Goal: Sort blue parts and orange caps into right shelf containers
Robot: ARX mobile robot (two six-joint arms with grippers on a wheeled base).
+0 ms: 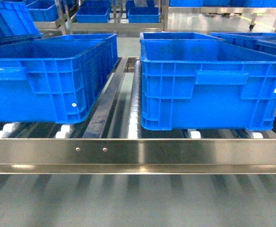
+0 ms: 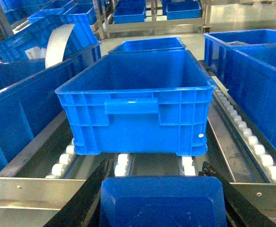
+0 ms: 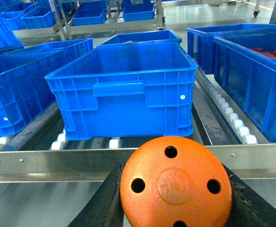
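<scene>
Left end effector [image 2: 161, 203] around blue part [image 2: 162, 201], right [image 3: 175, 198] around orange cap [image 3: 175, 182], before steel shelf [image 1: 138, 151], apparently factory floor.

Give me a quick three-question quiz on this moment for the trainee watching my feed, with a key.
1. True or false: the right gripper holds an orange cap.
2. What does the left gripper hold? A) a blue part B) an orange cap C) nothing
3. Looking at the left wrist view, is anything visible inside the crate straight ahead on the shelf?

Key
1. True; the cap's holed flat top faces the right wrist camera, with a dark finger on each side.
2. A; a blue part sits between the fingers.
3. No; the interior that shows looks bare, though the near wall hides part of its floor.
</scene>
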